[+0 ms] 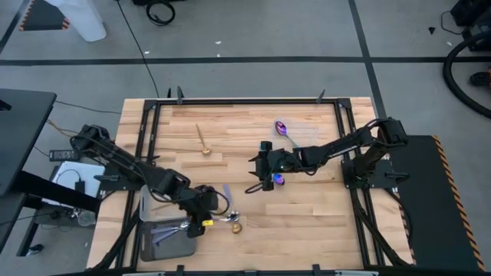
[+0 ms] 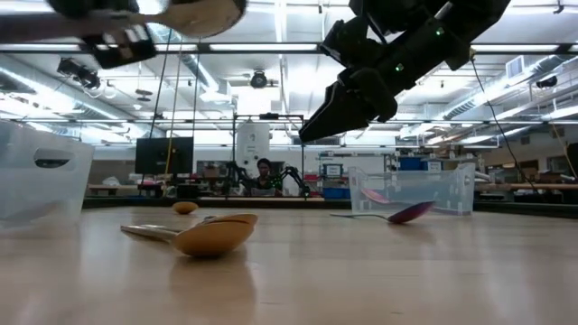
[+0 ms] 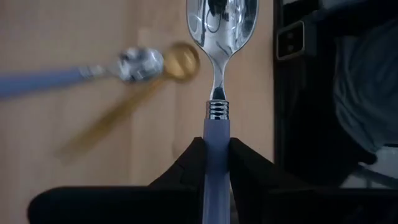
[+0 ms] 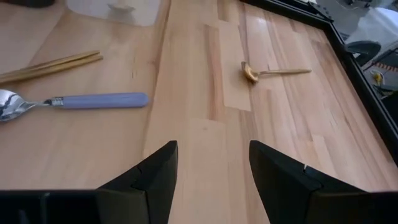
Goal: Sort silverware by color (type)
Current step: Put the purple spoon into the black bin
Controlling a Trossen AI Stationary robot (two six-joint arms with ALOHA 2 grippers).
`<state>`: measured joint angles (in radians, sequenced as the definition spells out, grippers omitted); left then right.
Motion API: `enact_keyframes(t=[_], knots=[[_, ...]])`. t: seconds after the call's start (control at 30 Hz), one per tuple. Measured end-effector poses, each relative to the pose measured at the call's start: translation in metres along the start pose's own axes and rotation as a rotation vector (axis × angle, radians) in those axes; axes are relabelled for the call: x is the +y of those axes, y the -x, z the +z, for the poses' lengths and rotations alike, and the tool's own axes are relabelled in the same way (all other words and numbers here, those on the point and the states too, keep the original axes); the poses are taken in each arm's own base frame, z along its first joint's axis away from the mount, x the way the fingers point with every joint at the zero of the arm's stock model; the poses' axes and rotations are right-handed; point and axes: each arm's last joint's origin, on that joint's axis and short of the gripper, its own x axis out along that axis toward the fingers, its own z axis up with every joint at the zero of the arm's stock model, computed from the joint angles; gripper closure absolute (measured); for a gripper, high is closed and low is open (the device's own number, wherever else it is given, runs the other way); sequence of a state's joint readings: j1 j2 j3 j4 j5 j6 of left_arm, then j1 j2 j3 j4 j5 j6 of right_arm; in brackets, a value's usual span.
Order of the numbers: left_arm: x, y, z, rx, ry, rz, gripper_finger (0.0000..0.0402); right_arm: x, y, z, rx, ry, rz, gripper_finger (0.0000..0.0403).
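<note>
The left gripper (image 3: 216, 163) pinches a lavender-handled spoon (image 3: 221, 37) near the front tray (image 1: 146, 244) (gold spoon (image 2: 200, 235) lying beside). Mid-table, the right gripper (image 4: 212, 163) hangs with fingers spread, a purple spoon (image 1: 281, 128) beyond.

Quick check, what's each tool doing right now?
Left tool: shut on a lavender-handled spoon, near the table's front edge.
Right tool: open, empty, over mid-table.
</note>
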<state>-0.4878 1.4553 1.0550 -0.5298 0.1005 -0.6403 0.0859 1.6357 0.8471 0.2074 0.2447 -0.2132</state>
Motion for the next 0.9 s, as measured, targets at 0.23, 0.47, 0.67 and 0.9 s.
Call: enact_keyframes(t=[0.23, 0.47, 0.67, 0.9], knots=[[-0.013, -0.001, -0.027, 0.131, 0.111, 0.064, 0.0345, -0.018, -0.004, -0.003, -0.001, -0.016, -0.010, 0.0195], [-0.030, -0.001, -0.050, 0.147, 0.165, 0.128, 0.0345, -0.030, -0.006, -0.008, -0.081, -0.042, 0.016, 0.0195], [-0.044, 0.001, -0.070, 0.109, 0.174, 0.191, 0.0345, -0.039, -0.007, -0.011, -0.092, -0.040, 0.022, 0.0195], [-0.062, 0.007, -0.094, 0.027, 0.226, 0.221, 0.0345, -0.046, -0.008, -0.011, -0.102, -0.052, 0.007, 0.0195]])
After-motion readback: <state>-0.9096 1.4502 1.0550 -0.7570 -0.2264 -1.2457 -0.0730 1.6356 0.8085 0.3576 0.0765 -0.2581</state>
